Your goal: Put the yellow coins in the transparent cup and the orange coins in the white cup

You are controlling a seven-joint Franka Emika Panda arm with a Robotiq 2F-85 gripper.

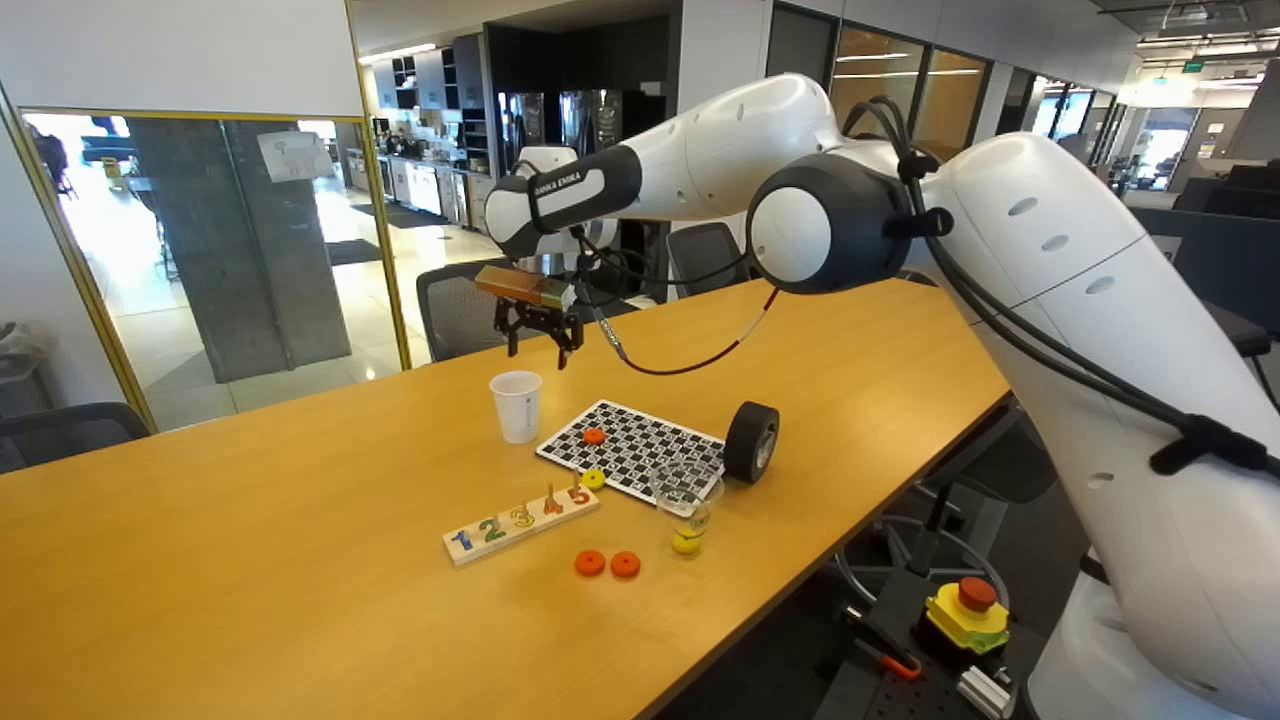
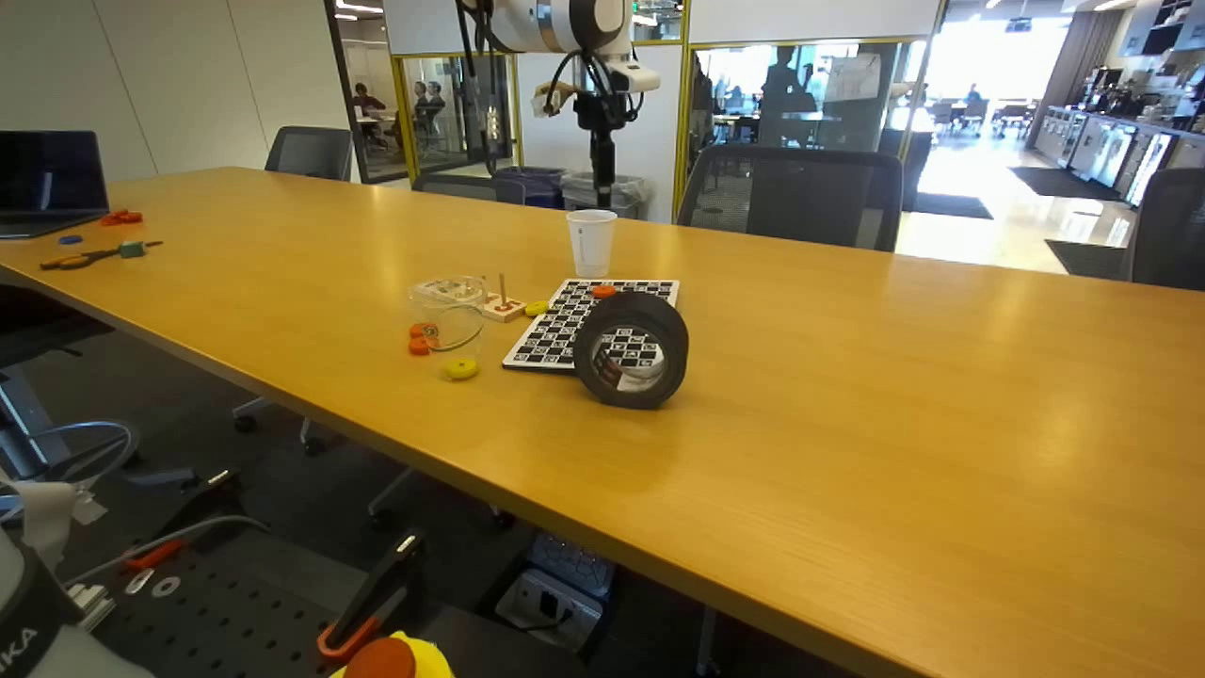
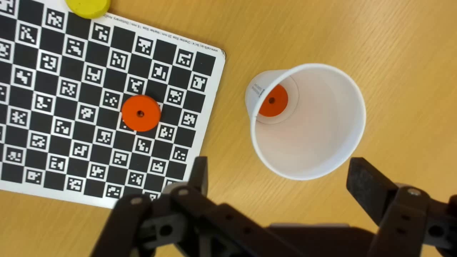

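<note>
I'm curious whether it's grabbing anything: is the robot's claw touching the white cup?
Apart. In an exterior view, the gripper hangs above the white cup with its jaws open, and a visible gap separates it from the rim.

White tapered cup (image 1: 516, 412): inner bottom hidden by own wall in both exterior views; side printing too small to read. Flat round yellow disc (image 3: 88, 6) cut off by wrist view's top edge; black-and-white checkered board (image 3: 96, 105) by left edge. End effector (image 3: 277, 167) cut off there at bottom and right. Thick black ring (image 2: 650, 309) partly hides board in exterior view.
</note>
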